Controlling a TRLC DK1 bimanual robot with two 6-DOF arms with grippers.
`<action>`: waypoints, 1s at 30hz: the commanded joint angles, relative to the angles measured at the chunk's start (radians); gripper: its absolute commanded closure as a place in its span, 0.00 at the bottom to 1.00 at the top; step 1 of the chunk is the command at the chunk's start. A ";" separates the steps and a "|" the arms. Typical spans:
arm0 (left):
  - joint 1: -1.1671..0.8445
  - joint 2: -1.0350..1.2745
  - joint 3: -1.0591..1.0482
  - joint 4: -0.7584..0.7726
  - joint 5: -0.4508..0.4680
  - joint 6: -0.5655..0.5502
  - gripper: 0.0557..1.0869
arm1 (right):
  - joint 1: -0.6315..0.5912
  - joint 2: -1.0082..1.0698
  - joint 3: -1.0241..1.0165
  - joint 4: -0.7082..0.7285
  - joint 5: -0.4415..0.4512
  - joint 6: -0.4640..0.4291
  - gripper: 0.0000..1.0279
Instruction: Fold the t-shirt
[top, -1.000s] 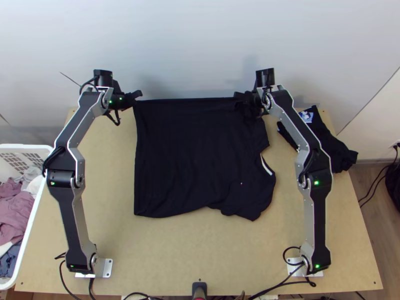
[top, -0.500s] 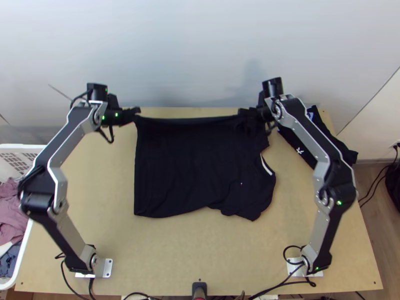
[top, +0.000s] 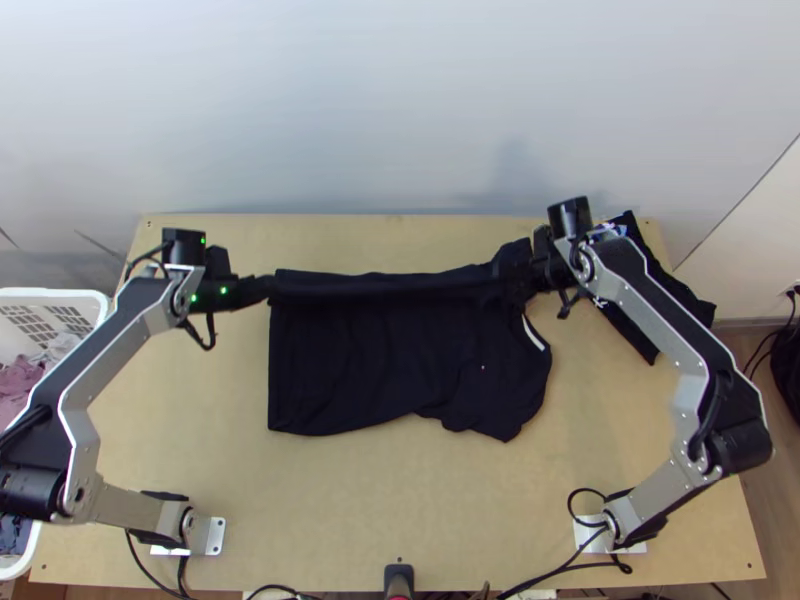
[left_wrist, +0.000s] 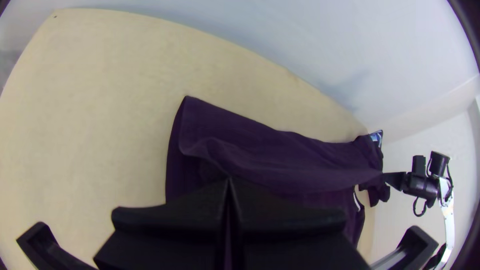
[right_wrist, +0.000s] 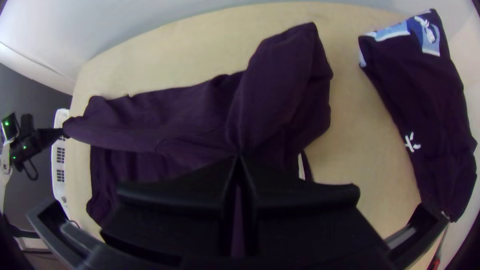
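T-shirt of black cloth lies on the light wooden surface; its gripped strip runs crosswise between the black left gripper and black right gripper, both clenched on it, flat body nearside.

Clocking from the middle of my tabletop, I see a dark garment with blue-and-white patches at two, a white basket of laundry at nine, and the pale wall at twelve.
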 joint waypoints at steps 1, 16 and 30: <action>-0.006 -0.066 -0.131 0.032 0.000 0.010 0.96 | 0.001 -0.055 -0.143 -0.002 -0.019 -0.026 0.97; -0.044 -0.094 -0.305 0.125 -0.030 0.016 0.96 | 0.005 -0.050 -0.230 0.018 -0.025 -0.045 0.75; -0.149 -0.307 -0.295 -0.115 -0.016 -0.022 0.05 | -0.018 -0.240 -0.233 -0.025 -0.039 0.011 0.03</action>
